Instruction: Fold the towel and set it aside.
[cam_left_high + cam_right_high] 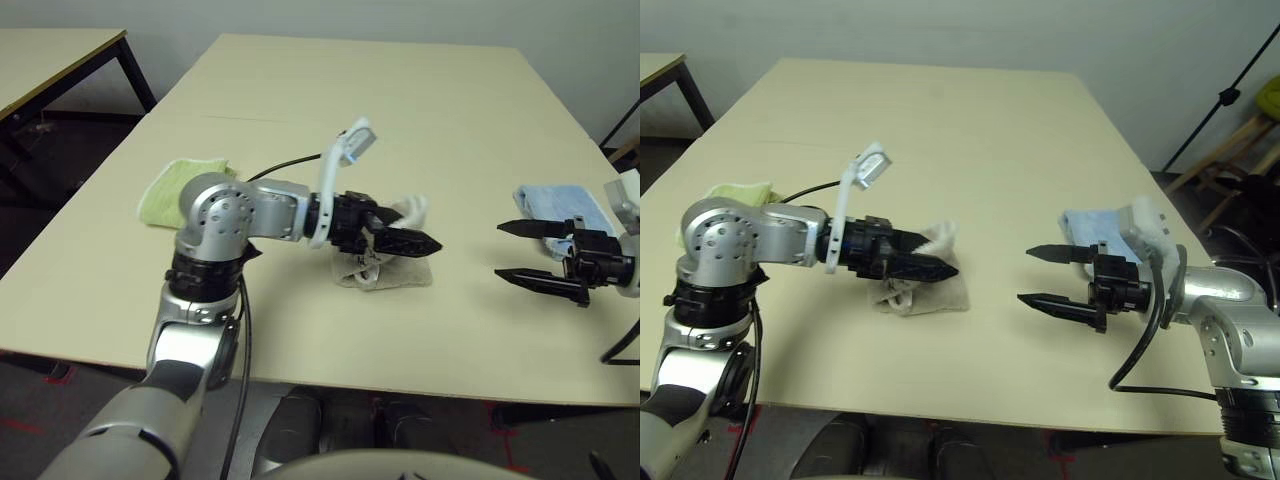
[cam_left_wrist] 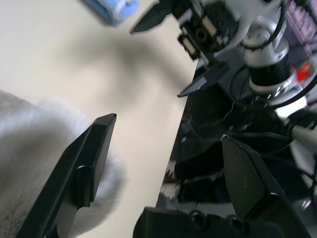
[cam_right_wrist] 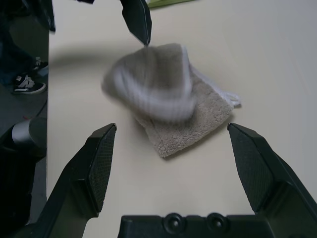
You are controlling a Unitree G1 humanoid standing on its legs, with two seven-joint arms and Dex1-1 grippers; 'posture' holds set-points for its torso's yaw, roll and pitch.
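The beige towel (image 1: 392, 270) lies bunched in a small heap near the middle of the table (image 1: 330, 110). One flap (image 3: 153, 82) stands up and is blurred. My left gripper (image 1: 425, 242) hovers just over the heap, pointing right, open. The pile of the towel (image 2: 29, 148) sits against one of its fingers (image 2: 89, 158), and nothing lies between the two. My right gripper (image 1: 1025, 275) is to the right of the towel and apart from it. It is open, points at the towel, and holds nothing.
A small folded light green towel (image 1: 185, 185) lies at the left behind my left elbow. A small folded light blue towel (image 1: 1090, 225) lies behind my right gripper. The table's front edge (image 1: 400, 385) is close. A second table (image 1: 50, 50) stands at far left.
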